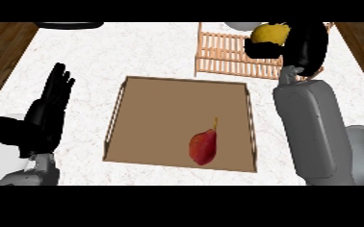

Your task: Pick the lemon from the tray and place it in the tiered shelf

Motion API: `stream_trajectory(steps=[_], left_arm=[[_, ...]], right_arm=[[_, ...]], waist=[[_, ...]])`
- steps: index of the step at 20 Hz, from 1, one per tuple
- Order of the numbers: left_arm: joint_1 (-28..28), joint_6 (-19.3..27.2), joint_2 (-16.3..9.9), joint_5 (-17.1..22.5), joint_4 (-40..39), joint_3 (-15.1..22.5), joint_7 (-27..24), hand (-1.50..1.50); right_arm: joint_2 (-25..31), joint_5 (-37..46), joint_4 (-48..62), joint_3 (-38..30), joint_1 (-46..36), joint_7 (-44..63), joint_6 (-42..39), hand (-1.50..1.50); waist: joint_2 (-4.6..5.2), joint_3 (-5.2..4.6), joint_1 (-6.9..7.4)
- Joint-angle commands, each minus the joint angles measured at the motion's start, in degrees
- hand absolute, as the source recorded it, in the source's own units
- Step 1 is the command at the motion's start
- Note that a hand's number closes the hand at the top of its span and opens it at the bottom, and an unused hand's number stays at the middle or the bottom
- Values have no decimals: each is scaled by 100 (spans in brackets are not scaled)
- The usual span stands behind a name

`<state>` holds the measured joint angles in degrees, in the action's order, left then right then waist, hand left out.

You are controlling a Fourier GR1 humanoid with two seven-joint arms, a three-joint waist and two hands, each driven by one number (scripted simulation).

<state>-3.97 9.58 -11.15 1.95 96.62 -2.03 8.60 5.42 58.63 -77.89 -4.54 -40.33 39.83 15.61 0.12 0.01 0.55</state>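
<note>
Lemon (268, 32) half hidden in right hand (302, 45), fingers curled round it, over tiered shelf (224, 53). One red pear (203, 145) on tray (142, 120). Left hand (50, 103) open.

I see right hand (298, 45) curled round lemon (270, 32) over tiered shelf (227, 53); left hand (50, 106) open, left of tray (181, 84).

We see a white marbled counter (142, 53) filling most of the view under even light, with dark wood floor (14, 38) at the far left and right edges, and a dark round object (69, 25) cut off at the top left edge.
</note>
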Motion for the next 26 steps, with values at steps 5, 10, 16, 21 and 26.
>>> stream_trajectory(steps=[5,10,16,21,26], left_arm=[[-256,66,199,-140,-313,32,-116,0],[-214,-175,-29,46,-29,-169,166,0],[56,-92,165,-238,224,76,151,0],[-68,-21,225,-256,-224,-128,-166,0],[129,-308,49,-109,13,-211,-117,0]], right_arm=[[31,-421,1463,-604,-545,-745,1146,150],[249,-1183,2317,-949,-837,-1235,825,-150],[268,-1581,3179,-1110,-1319,-1934,1195,-150],[236,-2025,2214,-1068,-1098,-2125,964,-150],[527,-2331,1862,-1367,-1072,-2030,1143,-150]], waist=[[20,1,5],[7,2,22],[10,2,38],[-9,-1,-42],[-12,-1,-29]])
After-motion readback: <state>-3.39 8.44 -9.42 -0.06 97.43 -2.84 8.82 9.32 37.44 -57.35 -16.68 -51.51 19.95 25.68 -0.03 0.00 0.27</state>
